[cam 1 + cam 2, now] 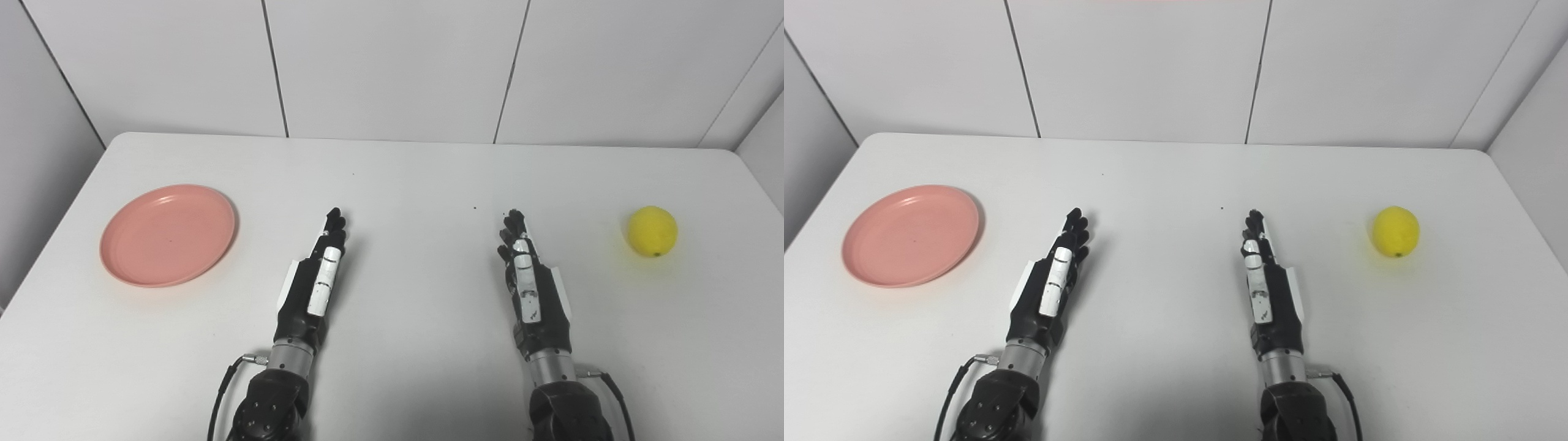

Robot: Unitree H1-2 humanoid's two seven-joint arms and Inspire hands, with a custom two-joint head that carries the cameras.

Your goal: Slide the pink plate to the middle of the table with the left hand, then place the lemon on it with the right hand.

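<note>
The pink plate (168,234) lies flat and bare on the left side of the white table (416,177). Far over on the right rests the yellow lemon (652,231). My left hand (317,275) is stretched forward over the table, right of the plate and well apart from it, fingers straight and holding nothing. My right hand (527,278) is stretched out the same way, left of the lemon with a wide gap between them, open too. Both hands sit near the table's middle, side by side.
White wall panels (392,67) rise behind the table's far edge. Grey walls close in at the left and right sides. A small dark speck (475,207) marks the tabletop between the hands.
</note>
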